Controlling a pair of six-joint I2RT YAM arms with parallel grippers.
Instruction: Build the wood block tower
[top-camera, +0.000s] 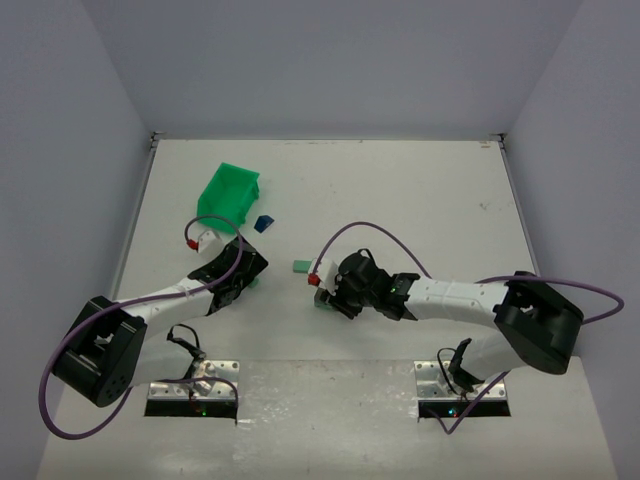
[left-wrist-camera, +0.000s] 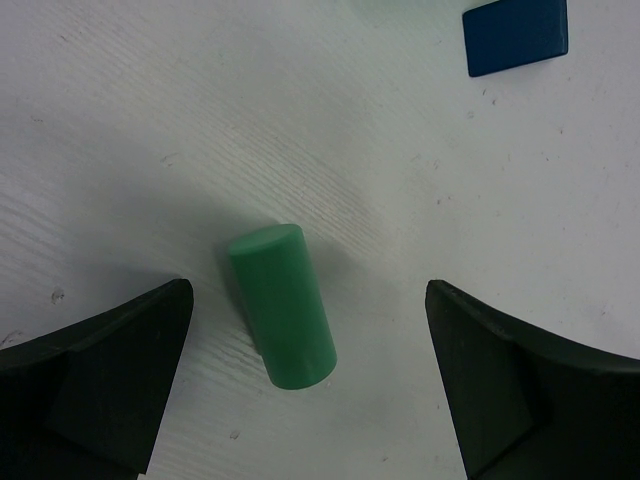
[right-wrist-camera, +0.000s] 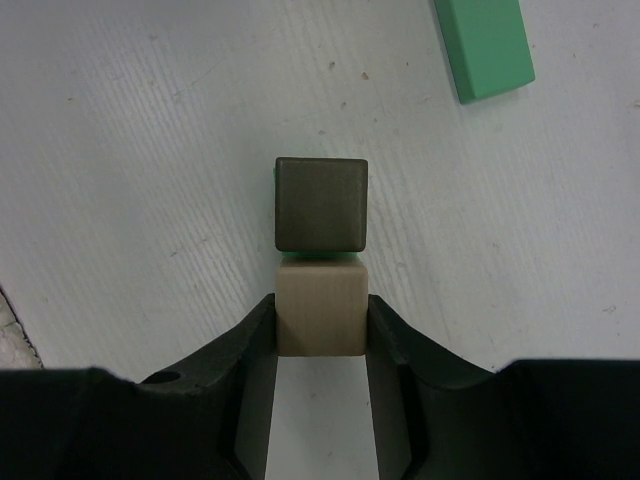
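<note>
Bright, even overhead light on white table (top-camera: 400, 190); walls (top-camera: 300, 60) dimmer, bluish. Shadows soft: grey smudge beside green cylinder (left-wrist-camera: 282, 305). Wrist views crisp at centre, table grain sharp. Fingers (right-wrist-camera: 240, 400) of right gripper (right-wrist-camera: 320, 312) near-black, detail lost, edges slightly soft; beige block (right-wrist-camera: 320, 325) evenly lit.

Blue block (top-camera: 263, 223) just beside green bin (top-camera: 230, 192)

Green cylinder (left-wrist-camera: 282, 305): on its side, left of centre.
Blue block (left-wrist-camera: 515, 37): flat, just beyond the cylinder.
Green slab (right-wrist-camera: 483, 45): flat, centre.
Dark cube (right-wrist-camera: 321, 203): atop a green piece, near the slab.
Tan cube (right-wrist-camera: 320, 318): just beside it on the near side, clamped in right gripper (right-wrist-camera: 320, 335).
</note>
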